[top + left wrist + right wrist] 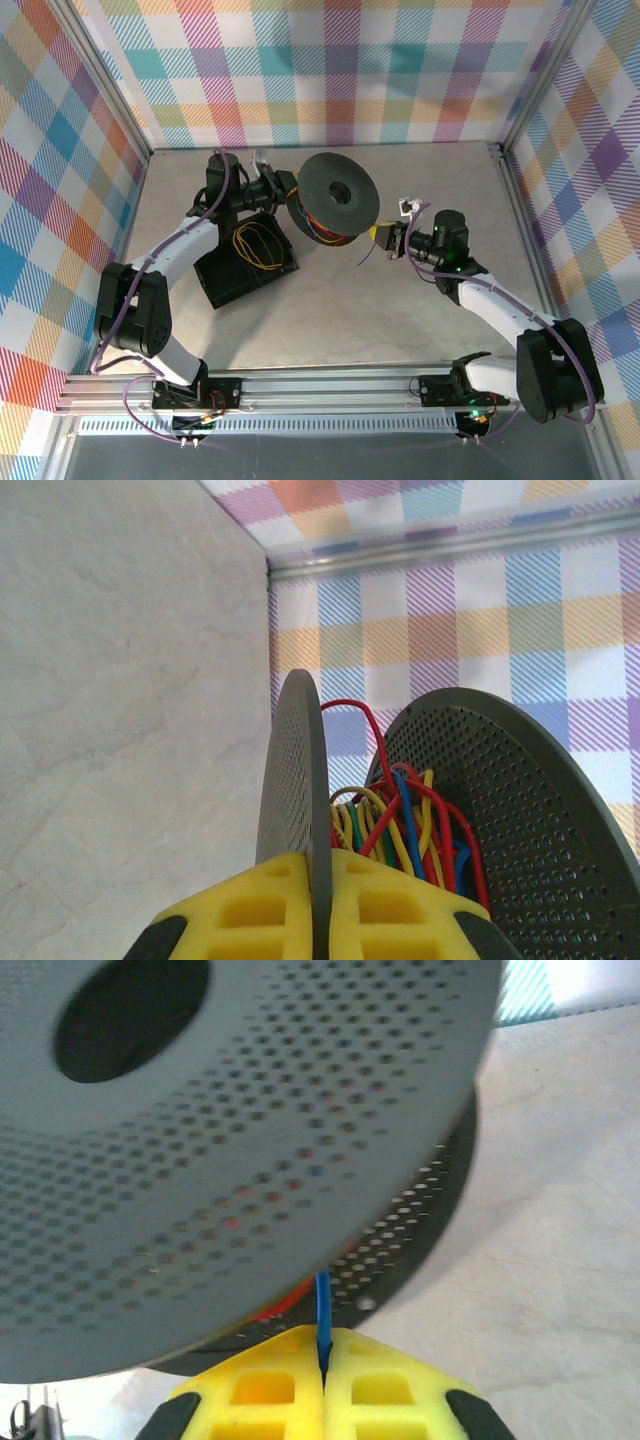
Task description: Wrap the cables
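- Two claws work at one dark perforated reel (pixel 338 195), which is tilted above the middle of the bench (pixel 400 330).
- Left claw (pixel 318 880) is closed narrow on the thin rim of one flange (pixel 295 780), so it holds the reel.
- Right claw (pixel 322 1350) is pinched shut on a thin blue cable (pixel 323 1305), which runs up from its pads toward the reel.
- Most cables (pixel 405 825), red, yellow, blue and green, lie in loose turns between the two flanges. One yellow cable (pixel 255 245) lies coiled in a black tray (pixel 225 285) just beside the reel, near the left arm.
- I judge the cables to be light, soft and a little springy. They bend with no effort but want to open again, so each turn probably needs some tension to sit well.
- Their smooth skin may slip through the pads. A firm pinch close to the reel, like the one on the blue cable, seems a good place to hold.
- The reel looks stiff and its rim gives a sure grip, but too strong a pull could twist it in the left claw.
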{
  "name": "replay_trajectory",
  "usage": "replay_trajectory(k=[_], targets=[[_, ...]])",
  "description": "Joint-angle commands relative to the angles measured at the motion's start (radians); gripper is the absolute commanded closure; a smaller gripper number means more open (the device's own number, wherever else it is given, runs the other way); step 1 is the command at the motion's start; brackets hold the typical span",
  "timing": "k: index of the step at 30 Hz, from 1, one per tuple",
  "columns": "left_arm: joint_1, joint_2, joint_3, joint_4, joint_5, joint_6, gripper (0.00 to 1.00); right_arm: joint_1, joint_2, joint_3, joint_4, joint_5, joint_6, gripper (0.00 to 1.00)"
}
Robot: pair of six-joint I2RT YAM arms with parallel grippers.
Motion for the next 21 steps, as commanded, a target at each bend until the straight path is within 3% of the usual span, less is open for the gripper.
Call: replay_trajectory(k=[1,10,17,21], targets=[[0.006,-0.070,0.013,0.213,-0.187,-0.093,1.00,0.067,0.020,-0.037,0.110,-0.032,0.132,1.00],[-0.078,-0.112,-0.078,0.265,-0.386,-0.070,1.00,0.115,0.123,-0.075,0.357,0.093,0.562,1.00],[-0.152,-0.145,-0.168,0.339,-0.512,-0.062,1.00,0.136,0.149,-0.076,0.400,0.204,0.804,1.00],[-0.196,-0.164,-0.184,0.338,-0.556,-0.038,1.00,0.169,0.121,-0.069,0.340,0.306,0.852,1.00]])
